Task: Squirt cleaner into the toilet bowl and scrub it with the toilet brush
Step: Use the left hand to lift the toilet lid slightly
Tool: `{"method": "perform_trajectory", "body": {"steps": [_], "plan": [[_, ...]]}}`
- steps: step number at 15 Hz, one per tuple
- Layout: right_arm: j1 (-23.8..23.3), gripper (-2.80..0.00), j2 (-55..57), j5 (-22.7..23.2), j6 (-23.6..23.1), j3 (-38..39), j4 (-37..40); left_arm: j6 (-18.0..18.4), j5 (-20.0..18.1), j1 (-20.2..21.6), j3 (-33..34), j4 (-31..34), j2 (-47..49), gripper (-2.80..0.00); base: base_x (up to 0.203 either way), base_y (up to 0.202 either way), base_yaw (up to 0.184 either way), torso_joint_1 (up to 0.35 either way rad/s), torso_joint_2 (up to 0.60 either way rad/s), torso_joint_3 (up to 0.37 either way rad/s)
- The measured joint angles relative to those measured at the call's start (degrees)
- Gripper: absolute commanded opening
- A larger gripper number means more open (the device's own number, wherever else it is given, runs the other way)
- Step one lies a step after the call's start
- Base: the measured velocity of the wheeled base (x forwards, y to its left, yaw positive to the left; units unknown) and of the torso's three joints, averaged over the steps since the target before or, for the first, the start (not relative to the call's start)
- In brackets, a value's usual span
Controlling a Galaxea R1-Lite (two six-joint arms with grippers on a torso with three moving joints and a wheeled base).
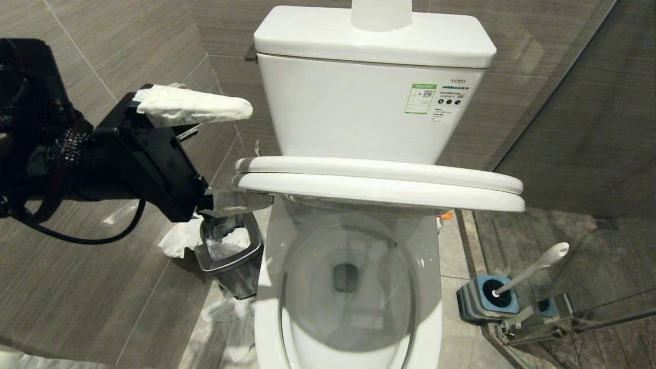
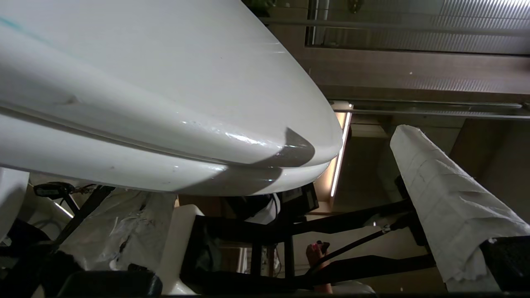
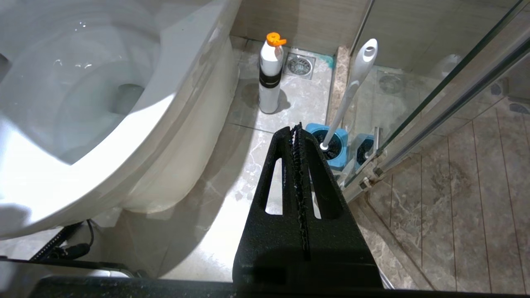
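Observation:
The toilet bowl [image 1: 266, 307] stands in front of me, its water showing [image 3: 83, 103]. Its white seat and lid [image 1: 379, 179] hang half raised over it. My left gripper [image 1: 230, 154] is open at their left end, one paper-wrapped finger [image 1: 195, 107] above and the other just under the seat edge; I cannot tell whether it touches. A faint teal streak of cleaner [image 2: 18, 25] marks the lid [image 2: 145, 103]. The toilet brush [image 1: 533, 271] stands in its blue holder [image 1: 487, 300] to the bowl's right. My right gripper [image 3: 296, 136] hangs shut and empty above the floor near that brush [image 3: 352, 87].
A white bottle with an orange cap [image 3: 271, 74] stands on the floor beside the bowl. A steel waste bin [image 1: 230, 256] with tissue sits left of the toilet. A glass shower door [image 3: 434, 103] runs along the right. A person's hand [image 2: 319, 256] shows far behind.

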Motion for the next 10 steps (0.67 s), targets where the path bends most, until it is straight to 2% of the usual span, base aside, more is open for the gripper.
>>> {"method": "perform_trajectory", "body": {"steps": [4,8,10], "plan": [[0.0,-2.8,0.0,0.0,0.0,0.0,0.0,-1.4,0.2,0.0,-1.7,-0.1,0.0,0.0,0.0,0.0,0.0,0.0,0.0,0.0],[0.0,-2.8,0.0,0.0,0.0,0.0,0.0,-6.4,0.0,0.0,-6.4,-0.4,0.2,0.0,0.0,0.0,0.0,0.0,0.0,0.0],[0.0,-2.8,0.0,0.0,0.0,0.0,0.0,-7.2,0.0,0.0,-8.7,-0.5,0.7,0.0,0.0,0.0,0.0,0.0,0.0,0.0]]}}
